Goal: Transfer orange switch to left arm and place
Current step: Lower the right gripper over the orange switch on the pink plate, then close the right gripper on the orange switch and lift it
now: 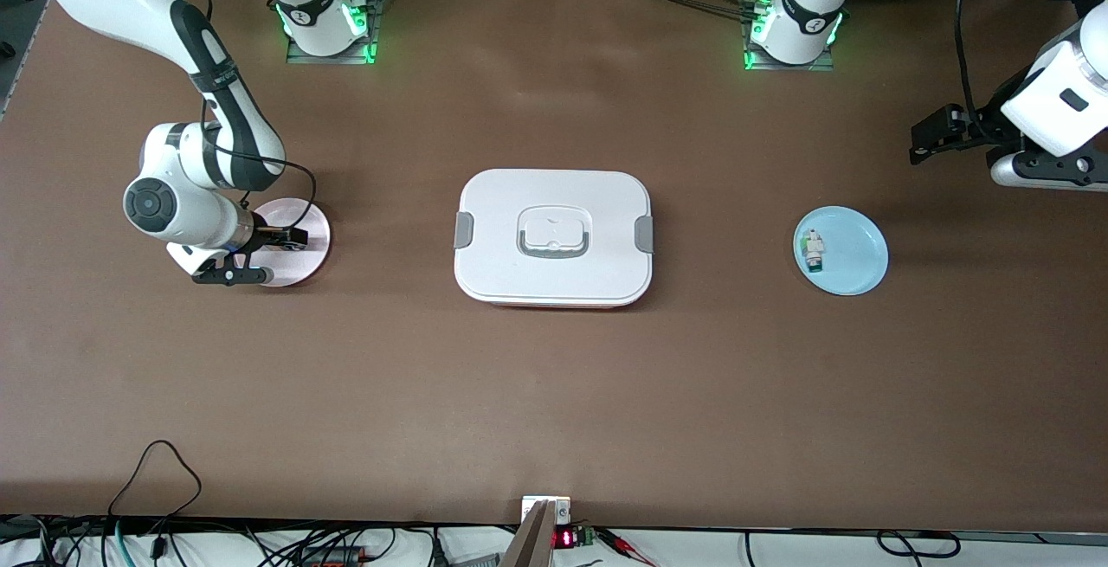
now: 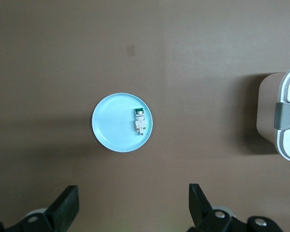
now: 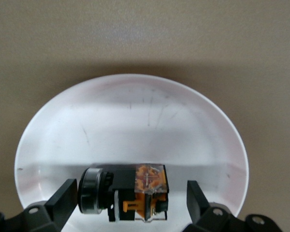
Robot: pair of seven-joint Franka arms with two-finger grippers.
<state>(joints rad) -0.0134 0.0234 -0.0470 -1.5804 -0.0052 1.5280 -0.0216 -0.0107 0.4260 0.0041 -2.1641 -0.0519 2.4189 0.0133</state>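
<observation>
Box [image 1: 554,238] mid-bench; right gripper [image 3: 130,200] wide open, straddling orange switch [image 3: 128,192] lying sideways on pink plate [image 1: 313,242]; left gripper [image 2: 133,205] open, waiting.

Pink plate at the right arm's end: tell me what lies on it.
The pink plate carries the orange switch, lying on its side between the open fingers of the right end effector. In the front view that end effector covers the switch.
</observation>
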